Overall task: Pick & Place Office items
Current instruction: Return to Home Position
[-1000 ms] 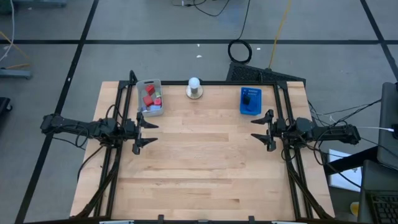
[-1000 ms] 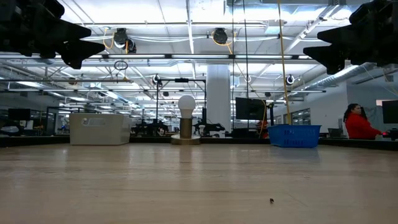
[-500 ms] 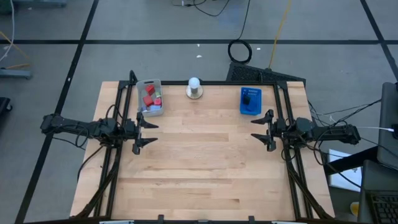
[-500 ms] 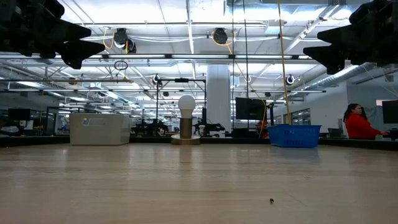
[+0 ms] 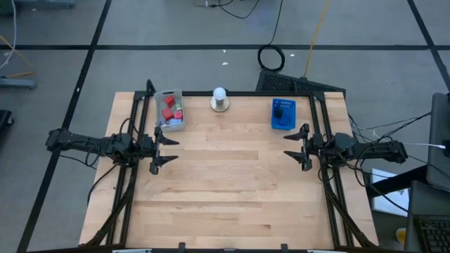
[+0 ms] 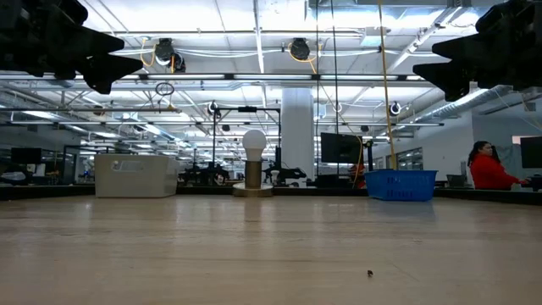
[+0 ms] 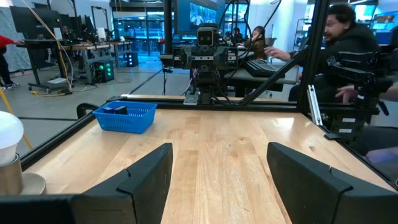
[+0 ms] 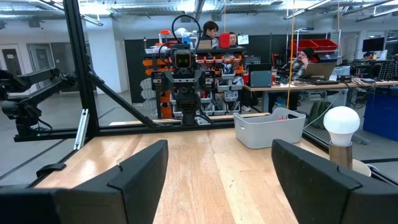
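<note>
progress: judged all but finished; every office item in view lies inside a bin, nothing is held, and both arms are drawn back to their own sides of the table.
left to do: by judgement only parking the arms; no pick target seen.
table (image 5: 232, 190): one; wooden boards, no loose office item seen on them from above or from table height.
arms: two; each reaching in from its own side edge at mid-depth, raised off the boards in the low view.
left gripper (image 5: 171, 150): one; jaws released and spread wide, bare wood between them in the left wrist view.
right gripper (image 5: 288, 145): one; jaws likewise released, nothing between them, facing the left one across the table, well apart.
gray bin (image 5: 169, 91): one; far-left corner area, beside the left arm's frame.
blue bin (image 5: 283, 100): one; far-right area, opposite the gray bin.
white ball (image 5: 220, 93): one, on a round grey base; far edge, between the two bins; not a task item.
red pieces (image 5: 169, 105): in the gray bin; two counted with confidence, a third pinkish one next to them, a pale bluish bit nearer the bin's front end; full total unreadable.
black piece (image 5: 280, 112): one; in the blue bin.
dark speck (image 6: 370, 273): one; near the table's front, too small to identify.
</note>
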